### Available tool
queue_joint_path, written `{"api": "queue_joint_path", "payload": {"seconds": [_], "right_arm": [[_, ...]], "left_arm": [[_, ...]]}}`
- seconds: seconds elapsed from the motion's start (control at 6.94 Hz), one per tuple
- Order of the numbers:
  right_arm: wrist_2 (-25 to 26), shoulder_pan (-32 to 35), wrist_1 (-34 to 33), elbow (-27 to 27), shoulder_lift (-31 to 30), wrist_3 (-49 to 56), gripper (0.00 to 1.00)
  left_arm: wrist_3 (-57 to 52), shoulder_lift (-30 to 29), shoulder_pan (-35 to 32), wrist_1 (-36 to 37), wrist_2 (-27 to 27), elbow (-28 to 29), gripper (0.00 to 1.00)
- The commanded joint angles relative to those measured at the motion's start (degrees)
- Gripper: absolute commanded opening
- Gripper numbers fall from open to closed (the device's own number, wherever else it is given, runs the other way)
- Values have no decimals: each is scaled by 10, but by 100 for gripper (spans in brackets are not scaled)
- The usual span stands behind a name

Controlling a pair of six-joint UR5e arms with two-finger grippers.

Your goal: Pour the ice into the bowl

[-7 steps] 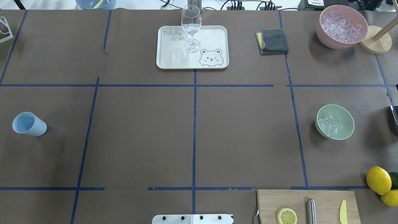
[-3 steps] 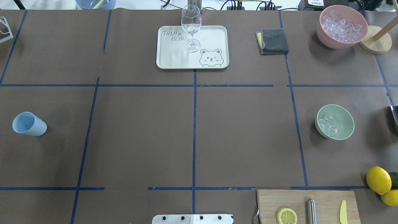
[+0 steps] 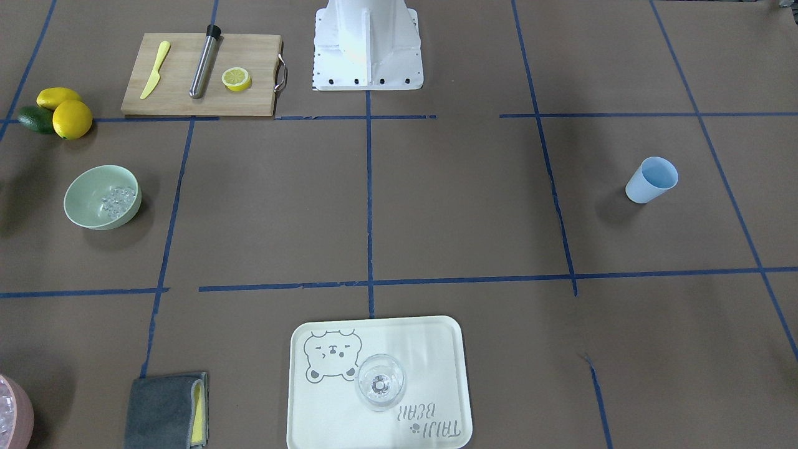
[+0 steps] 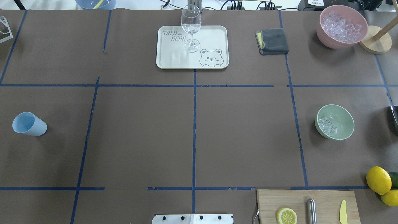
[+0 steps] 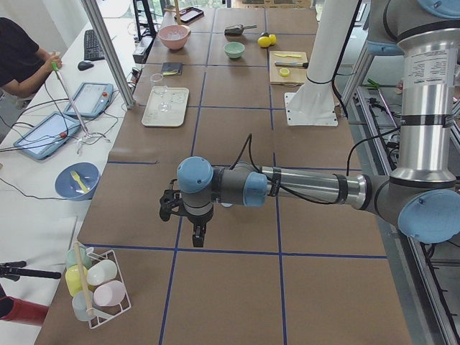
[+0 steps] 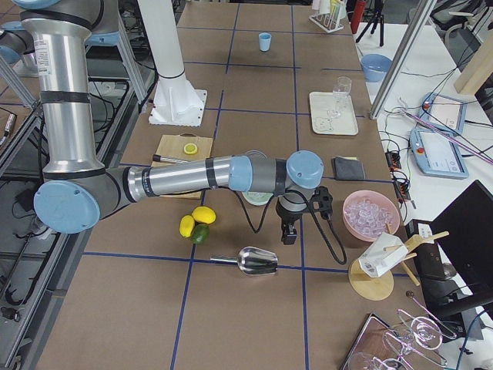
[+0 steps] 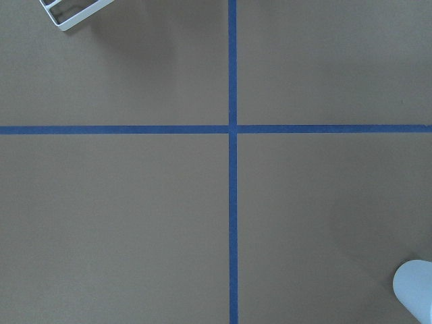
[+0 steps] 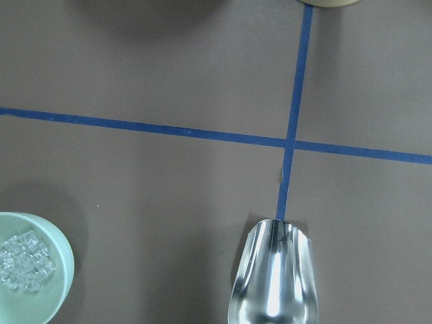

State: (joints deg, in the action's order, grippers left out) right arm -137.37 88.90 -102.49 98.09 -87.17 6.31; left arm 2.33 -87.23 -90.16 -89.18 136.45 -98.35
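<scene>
The bowl (image 4: 343,119) stood at the counter's (image 4: 242,130) 3 o'clock in the overhead view; the ice (image 4: 327,126) lay inside against its 8 o'clock wall; a metal scoop (image 8: 273,283) lay nearby. Whether the fingers of the left gripper (image 5: 198,236) and the right gripper (image 6: 288,235) were apart or together could not be told.

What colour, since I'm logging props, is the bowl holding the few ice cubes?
The bowl is plain pale mint green; the overhead exterior view shows it best.
</scene>
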Motion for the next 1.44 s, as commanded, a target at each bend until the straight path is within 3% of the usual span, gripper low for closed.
{"api": "queue_joint_path", "payload": {"seconds": [0.0, 0.29, 1.3], "right_arm": [[17, 3, 6, 1, -8, 2, 100], [21, 2, 87, -9, -35, 2, 100], [21, 2, 97, -24, -38, 2, 100]], "left_arm": [[0, -11, 0, 18, 4, 3, 100], [-3, -7, -1, 12, 4, -9, 100], [-3, -9, 1, -24, -2, 0, 100]]}}
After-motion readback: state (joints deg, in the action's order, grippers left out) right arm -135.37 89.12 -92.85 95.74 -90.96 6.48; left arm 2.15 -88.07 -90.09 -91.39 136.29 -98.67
